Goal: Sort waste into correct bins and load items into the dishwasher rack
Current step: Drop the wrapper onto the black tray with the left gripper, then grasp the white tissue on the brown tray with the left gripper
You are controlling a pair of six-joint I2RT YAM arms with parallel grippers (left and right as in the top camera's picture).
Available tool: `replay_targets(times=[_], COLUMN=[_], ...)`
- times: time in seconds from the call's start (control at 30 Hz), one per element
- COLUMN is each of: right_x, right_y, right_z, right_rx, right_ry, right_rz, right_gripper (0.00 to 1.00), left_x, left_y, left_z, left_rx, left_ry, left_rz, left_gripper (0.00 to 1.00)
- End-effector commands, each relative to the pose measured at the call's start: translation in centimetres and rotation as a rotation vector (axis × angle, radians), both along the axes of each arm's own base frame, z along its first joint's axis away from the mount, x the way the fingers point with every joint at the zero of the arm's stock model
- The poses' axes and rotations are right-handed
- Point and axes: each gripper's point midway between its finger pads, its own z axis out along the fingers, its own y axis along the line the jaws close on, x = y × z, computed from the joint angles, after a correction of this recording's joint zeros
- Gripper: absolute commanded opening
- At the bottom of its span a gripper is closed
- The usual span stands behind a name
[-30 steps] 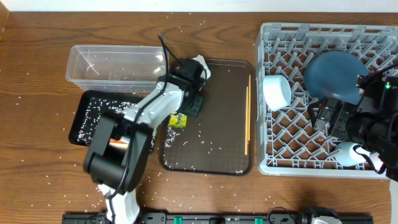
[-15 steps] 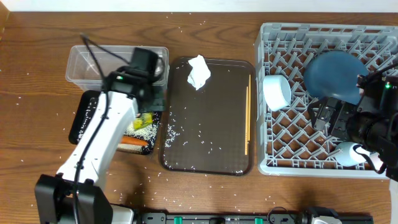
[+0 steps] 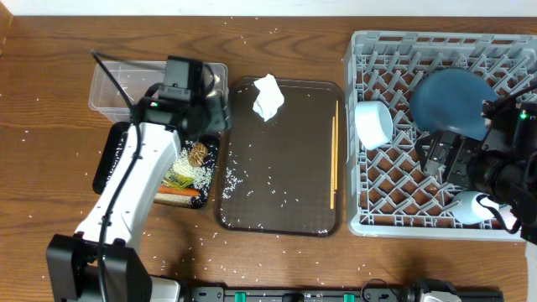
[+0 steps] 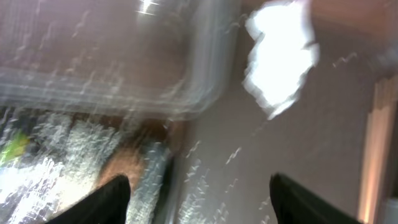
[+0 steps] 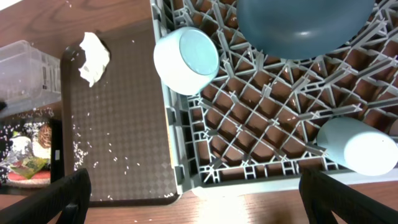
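Note:
My left gripper [image 3: 204,117] hangs open and empty over the right ends of the clear tub [image 3: 126,88] and the black tray [image 3: 113,159]. On that tray lie rice, the green-yellow wrapper [image 3: 179,176], the carrot [image 3: 176,192] and the brown lump [image 3: 200,153]. The left wrist view is blurred; my left gripper [image 4: 199,202] shows nothing between its fingers. The white tissue [image 3: 268,96] rests on the brown serving tray [image 3: 285,210], with the chopsticks [image 3: 334,155] along the tray's right side. My right gripper [image 5: 196,199] is open above the rack [image 3: 394,210], which holds the blue bowl [image 3: 453,101], white bowl [image 3: 373,122] and small light-blue bowl [image 3: 468,207].
Loose rice grains are scattered over the serving tray and the wooden table [image 3: 50,75]. The tub and the black tray sit one behind the other just left of the serving tray. The rack fills the right side, close to the tray's right edge.
My left gripper carried the wrapper from the serving tray to the black tray, opened, and the wrapper now lies there. The right arm has not moved.

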Motion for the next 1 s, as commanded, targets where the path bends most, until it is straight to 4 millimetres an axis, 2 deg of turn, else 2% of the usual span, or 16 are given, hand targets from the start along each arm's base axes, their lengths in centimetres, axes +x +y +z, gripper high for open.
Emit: replay_targets(times=[0.0, 0.1, 0.17, 0.27, 0.43, 0.6, 0.77, 0.83, 0.93, 0.97], right_x=[0.2, 0.2, 0.1, 0.0, 0.1, 0.2, 0.4, 0.5, 0.6, 0.7], right_y=[-0.3, -0.3, -0.3, -0.3, -0.3, -0.3, -0.4, -0.4, -0.4, -0.4], right_z=[0.4, 0.4, 0.4, 0.3, 0.3, 0.2, 0.0, -0.2, -0.4, -0.4], right_rx=[-0.006, -0.005, -0.005, -0.005, -0.005, -0.004, -0.003, 0.0, 0.0, 0.001], right_ry=[-0.015, -0.015, -0.014, -0.01, -0.011, -0.006, 0.006, 0.013, 0.023, 0.025], right_rz=[-0.007, -0.008, -0.007, -0.007, -0.008, -0.008, -0.008, -0.011, -0.01, -0.01], right_gripper=[0.99, 0.99, 0.99, 0.99, 0.99, 0.99, 0.99, 0.99, 0.99, 0.99], left_x=[1.8, 4.1, 5.8, 7.6, 9.5, 10.4, 9.9, 9.7, 9.3, 9.2], left_y=[-5.3, -7.8, -8.8, -9.6, -10.5, -11.2, -11.2, -11.3, -11.6, -11.7], left_z=[2.5, 2.9, 1.8, -1.5, -7.1, -10.5, -13.7, -14.6, -15.3, -15.3], left_rx=[-0.034, 0.024, 0.1, 0.135, 0.13, 0.123, 0.131, 0.134, 0.136, 0.135], left_ry=[-0.167, -0.314, -0.367, -0.366, -0.334, -0.325, -0.269, -0.25, -0.234, -0.234], left_rz=[-0.245, -0.343, -0.383, -0.395, -0.401, -0.411, -0.421, -0.426, -0.435, -0.438], left_gripper=[0.79, 0.79, 0.79, 0.79, 0.79, 0.79, 0.78, 0.74, 0.64, 0.54])
